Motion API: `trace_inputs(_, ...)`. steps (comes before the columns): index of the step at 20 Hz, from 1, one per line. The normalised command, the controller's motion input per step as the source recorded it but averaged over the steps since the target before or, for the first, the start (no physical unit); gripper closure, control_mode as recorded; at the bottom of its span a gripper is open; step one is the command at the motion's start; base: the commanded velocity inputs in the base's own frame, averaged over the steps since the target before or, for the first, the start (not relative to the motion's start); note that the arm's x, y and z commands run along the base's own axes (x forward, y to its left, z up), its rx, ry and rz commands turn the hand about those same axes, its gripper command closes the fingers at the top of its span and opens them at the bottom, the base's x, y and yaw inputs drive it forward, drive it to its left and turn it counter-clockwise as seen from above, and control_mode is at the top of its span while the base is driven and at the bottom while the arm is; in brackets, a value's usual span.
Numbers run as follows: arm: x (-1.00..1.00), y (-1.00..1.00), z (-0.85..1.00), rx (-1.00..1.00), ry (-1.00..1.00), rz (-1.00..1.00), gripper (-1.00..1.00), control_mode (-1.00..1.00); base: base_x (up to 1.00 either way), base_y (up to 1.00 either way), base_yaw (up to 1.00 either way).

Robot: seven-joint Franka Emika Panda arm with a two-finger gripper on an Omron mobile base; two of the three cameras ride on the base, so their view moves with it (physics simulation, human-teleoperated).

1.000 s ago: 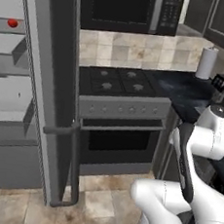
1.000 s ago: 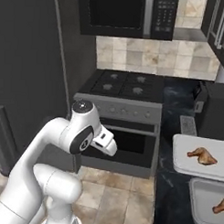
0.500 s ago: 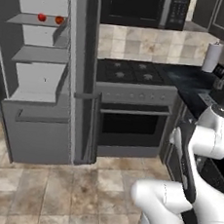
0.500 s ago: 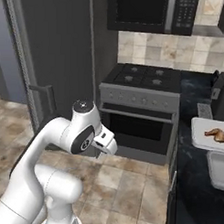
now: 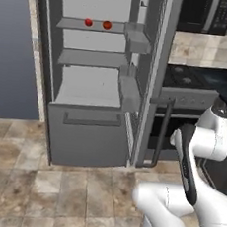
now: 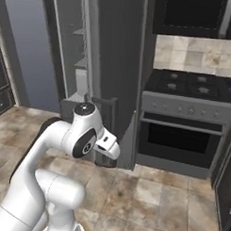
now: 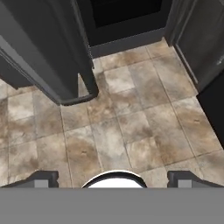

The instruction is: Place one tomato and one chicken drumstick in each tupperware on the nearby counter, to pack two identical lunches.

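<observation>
Hanging above the tiled floor (image 7: 131,131), the gripper (image 7: 113,178) has its jaws spread wide and holds nothing. Two tomatoes (image 5: 88,22) (image 5: 107,24) sit side by side on an upper shelf of the open refrigerator (image 5: 88,88), left of the stove (image 6: 191,84).

Standing open over a mottled brown tiled floor (image 7: 113,127), a grey fridge (image 5: 93,88) with two tomatoes on a shelf, adjoining a dark stove (image 6: 188,120) and oven beneath a beige tiled wall (image 6: 190,56).

Two tomatoes (image 5: 88,22) (image 5: 107,24) sit on a shelf of one open fridge (image 5: 91,83), beside one stove (image 6: 189,84).
</observation>
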Motion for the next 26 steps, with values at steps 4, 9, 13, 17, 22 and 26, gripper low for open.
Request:
trace_inputs(4,0.0,0.0,0.0,0.0,0.0,0.0,-1.0,1.0,-0.13,1.0,0.04)
trace_inputs(9,0.0,0.0,0.0,0.0,0.0,0.0,-1.0,1.0,0.0,1.0,0.05)
trace_inputs(13,0.0,0.0,0.0,0.0,0.0,0.0,-1.0,1.0,0.02,1.0,0.04)
trace_inputs(17,0.0,0.0,0.0,0.0,0.0,0.0,-1.0,1.0,0.52,0.39,0.02)
trace_inputs(22,0.0,0.0,0.0,0.0,0.0,0.0,-1.0,1.0,0.97,-0.04,0.01)
trace_inputs(26,0.0,0.0,0.0,0.0,0.0,0.0,-1.0,1.0,0.99,-0.14,0.02)
